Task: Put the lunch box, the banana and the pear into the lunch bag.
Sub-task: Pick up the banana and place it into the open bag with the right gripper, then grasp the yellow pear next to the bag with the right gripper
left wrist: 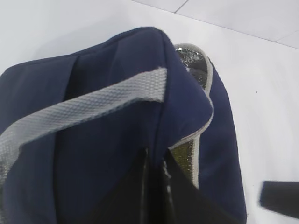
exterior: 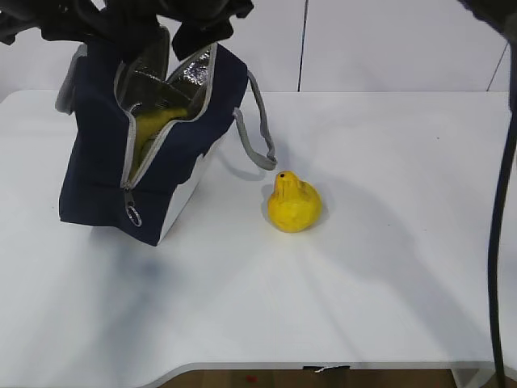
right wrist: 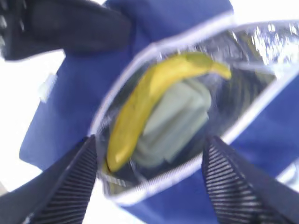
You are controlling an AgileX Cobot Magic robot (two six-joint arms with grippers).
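The navy lunch bag (exterior: 105,174) stands tilted at the table's left, its zipper open and the foil lining showing. My left gripper (left wrist: 154,157) is shut on the fabric of the bag's top edge, beside a grey strap (left wrist: 88,105). Just above the opening, my right gripper (right wrist: 150,140) hangs open with nothing between its fingers. Inside the lunch bag (right wrist: 187,28) the yellow banana (right wrist: 140,102) lies over the sage-green lid of the lunch box (right wrist: 175,119). The banana (exterior: 157,125) also shows through the opening in the exterior view. The yellow pear (exterior: 294,204) sits on the table right of the bag.
The white table (exterior: 388,267) stretches bare to the right and front of the pear. A grey strap loop (exterior: 257,129) hangs off the bag towards the pear. A dark cable (exterior: 502,210) runs down the right edge.
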